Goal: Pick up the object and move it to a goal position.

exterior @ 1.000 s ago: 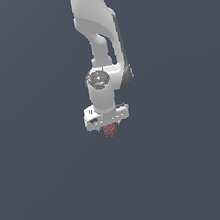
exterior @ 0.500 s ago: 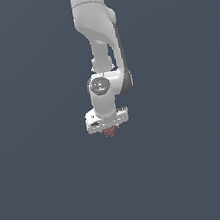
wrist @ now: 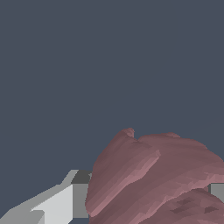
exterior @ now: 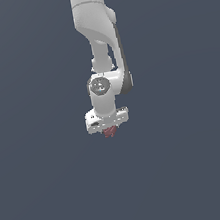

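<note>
A white robot gripper [exterior: 108,128] points downward. Its jaws are closed on the dark-red object [exterior: 110,131], held for carrying to the goal.

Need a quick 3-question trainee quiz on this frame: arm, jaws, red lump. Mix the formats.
1. True or false: the red lump sits between the jaws of the gripper.
2. Multiple choice: in the exterior view, the arm enters from A) the top edge, B) the view's left edge, C) the bottom edge.
3. Fill in: in the wrist view, the lump has a ______ surface.

Key
1. True: the lump pokes out just under the gripper, and the wrist view shows a finger right beside it.
2. A.
3. Bumpy.
</note>
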You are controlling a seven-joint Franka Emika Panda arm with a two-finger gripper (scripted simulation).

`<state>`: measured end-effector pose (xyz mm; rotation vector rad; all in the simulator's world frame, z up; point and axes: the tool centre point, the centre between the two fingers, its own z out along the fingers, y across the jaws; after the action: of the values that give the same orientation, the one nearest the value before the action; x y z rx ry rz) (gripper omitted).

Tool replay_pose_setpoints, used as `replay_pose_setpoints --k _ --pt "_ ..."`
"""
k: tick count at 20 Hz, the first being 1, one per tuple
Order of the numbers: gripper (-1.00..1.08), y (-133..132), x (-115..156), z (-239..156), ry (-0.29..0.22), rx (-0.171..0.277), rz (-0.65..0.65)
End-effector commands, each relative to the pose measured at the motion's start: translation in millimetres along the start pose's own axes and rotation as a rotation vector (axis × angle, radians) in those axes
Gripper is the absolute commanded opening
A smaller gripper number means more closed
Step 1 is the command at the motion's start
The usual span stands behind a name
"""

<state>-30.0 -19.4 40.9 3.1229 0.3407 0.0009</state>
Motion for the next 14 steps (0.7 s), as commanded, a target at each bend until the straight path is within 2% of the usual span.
replay_pose_setpoints --k 1,7,14 --pt "-1.0 -0.1 0.1 -1.1 0.0 0.0 0.0" --pt "-1.0 -3.8 2.5 -19.3 0.0 0.0 0.0" --pt "-1.0 -13.7 8.8 -68.0 0.0 0.0 0.0"
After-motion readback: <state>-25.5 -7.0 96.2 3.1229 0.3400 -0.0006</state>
